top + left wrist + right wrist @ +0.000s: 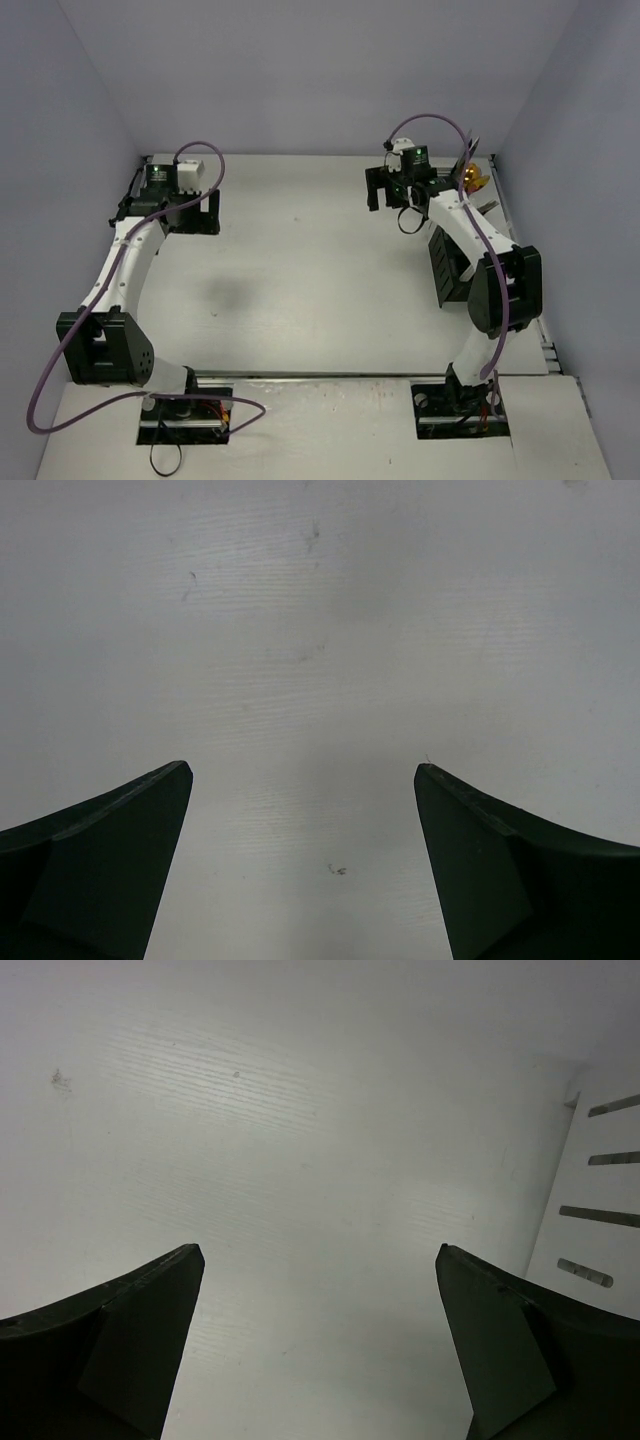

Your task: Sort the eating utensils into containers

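Right wrist: slatted white container (pixel 598 1185) beside splayed end effector (pixel 320 1252) (left end effector (pixel 303 768) likewise).

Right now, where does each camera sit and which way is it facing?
Top external: above and behind the robot, looking down on the pale grey table; the left arm and right arm show whole.
Left wrist: on the left arm, facing the table; the open left gripper frames it.
Right wrist: same, through the open right gripper, a white slatted box at right.
Shared: all three see that table.
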Motion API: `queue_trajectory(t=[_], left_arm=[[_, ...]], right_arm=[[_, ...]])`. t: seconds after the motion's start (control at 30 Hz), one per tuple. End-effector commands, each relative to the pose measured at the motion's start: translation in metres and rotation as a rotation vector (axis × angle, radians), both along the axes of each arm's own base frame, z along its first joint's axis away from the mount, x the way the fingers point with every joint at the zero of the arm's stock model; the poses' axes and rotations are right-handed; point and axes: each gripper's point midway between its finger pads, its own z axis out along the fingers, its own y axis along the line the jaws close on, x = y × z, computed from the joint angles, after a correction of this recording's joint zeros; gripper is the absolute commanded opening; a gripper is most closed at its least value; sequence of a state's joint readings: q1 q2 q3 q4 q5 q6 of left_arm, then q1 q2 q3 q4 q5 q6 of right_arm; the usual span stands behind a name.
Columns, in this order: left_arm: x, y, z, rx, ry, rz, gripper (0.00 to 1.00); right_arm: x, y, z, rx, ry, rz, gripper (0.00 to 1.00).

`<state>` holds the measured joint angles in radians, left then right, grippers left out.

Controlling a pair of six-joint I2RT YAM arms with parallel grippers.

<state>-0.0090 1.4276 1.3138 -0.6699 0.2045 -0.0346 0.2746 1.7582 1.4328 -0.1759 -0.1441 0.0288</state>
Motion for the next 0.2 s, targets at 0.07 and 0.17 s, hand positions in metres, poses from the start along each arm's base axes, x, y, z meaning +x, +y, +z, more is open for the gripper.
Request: queue_trajectory(t=[0.07, 0.17], left_arm=[[0.003, 0.006, -0.003, 0.034, -0.028, -0.005, 0.91], [0.004, 0.002, -0.002, 0.02, -0.031, -0.021, 0.91]], right_arm=[[0.006, 0.023, 0.049, 0.048, -0.187, -0.024, 1.0], [0.0, 0.028, 0.049, 0.027, -0.195, -0.01, 1.0]])
